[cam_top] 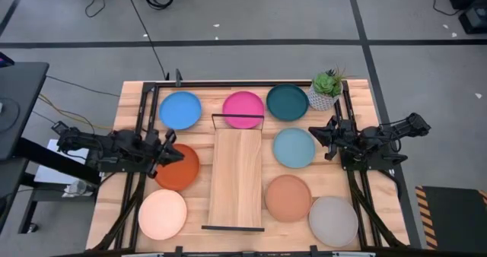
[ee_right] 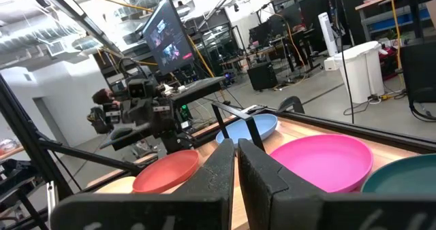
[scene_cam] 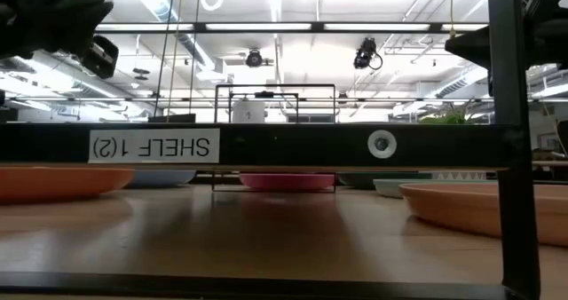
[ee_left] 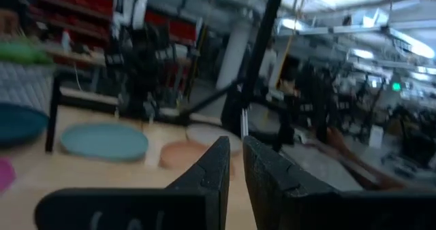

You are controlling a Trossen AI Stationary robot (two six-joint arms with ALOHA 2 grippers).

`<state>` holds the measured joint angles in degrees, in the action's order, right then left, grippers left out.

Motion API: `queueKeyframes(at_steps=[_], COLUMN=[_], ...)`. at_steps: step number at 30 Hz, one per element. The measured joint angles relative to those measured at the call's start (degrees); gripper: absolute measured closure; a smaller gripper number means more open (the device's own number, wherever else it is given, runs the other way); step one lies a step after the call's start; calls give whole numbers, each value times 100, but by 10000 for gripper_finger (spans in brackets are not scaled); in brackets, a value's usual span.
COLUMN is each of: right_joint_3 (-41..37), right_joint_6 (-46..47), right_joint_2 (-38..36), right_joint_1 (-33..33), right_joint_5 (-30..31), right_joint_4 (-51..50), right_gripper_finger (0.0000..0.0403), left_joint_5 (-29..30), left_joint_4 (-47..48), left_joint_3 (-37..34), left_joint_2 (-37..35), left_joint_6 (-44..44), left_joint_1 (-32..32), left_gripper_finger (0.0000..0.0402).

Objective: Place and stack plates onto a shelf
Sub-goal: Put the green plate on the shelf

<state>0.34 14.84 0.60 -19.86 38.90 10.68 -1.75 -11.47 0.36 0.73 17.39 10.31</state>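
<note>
The light-wood shelf (cam_top: 237,177) lies at the table's middle with nothing on it. Around it lie the plates, each flat on the table. On the left are blue (cam_top: 180,109), orange-red (cam_top: 177,167) and cream-pink (cam_top: 162,214). At the back are magenta (cam_top: 243,109) and dark teal (cam_top: 287,102). On the right are light blue (cam_top: 294,147), terracotta-peach (cam_top: 288,198) and grey (cam_top: 333,220). My left gripper (cam_top: 169,152) is shut and empty, raised over the orange-red plate's far edge. My right gripper (cam_top: 319,133) is shut and empty, raised beside the light blue plate's right edge.
A white pot with a green plant (cam_top: 326,90) stands at the back right corner. Black rails (cam_top: 237,115) rise at the shelf's far and near ends. Black frame bars (cam_top: 141,105) run along the table's left, right and far edges.
</note>
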Motion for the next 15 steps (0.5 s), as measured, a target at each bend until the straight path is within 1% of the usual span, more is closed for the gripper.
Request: queueKeyframes(at_steps=[2, 4, 6, 9, 12, 14, 15], right_joint_3=[1, 2, 1, 1, 2, 53, 162], right_joint_6=[-34, -274, -432, -411, -326, -273, -216], right_joint_2=[0, -2, 0, 0, 0, 19, 53], right_joint_1=[4, 25, 39, 39, 39, 55, 61], right_joint_5=[22, 201, 253, 153, 35, 39, 100], right_joint_4=[70, 287, 509, 836, 1203, 1202, 1001], right_gripper_finger=[375, 375, 375, 375, 375, 375, 375], left_joint_5=[20, 21, 25, 44, 222, 322, 362], left_joint_4=[-149, -232, -234, -240, -246, -244, -240], left_joint_3=[-1, -2, -2, -2, -2, -2, 0], left_joint_2=[0, -2, 0, 0, 0, 0, 0], left_joint_6=[2, 84, 165, 107, 150, 151, 149], left_joint_1=[0, 0, 0, 0, 0, 0, 0], left_gripper_finger=[351, 351, 351, 351, 351, 351, 351])
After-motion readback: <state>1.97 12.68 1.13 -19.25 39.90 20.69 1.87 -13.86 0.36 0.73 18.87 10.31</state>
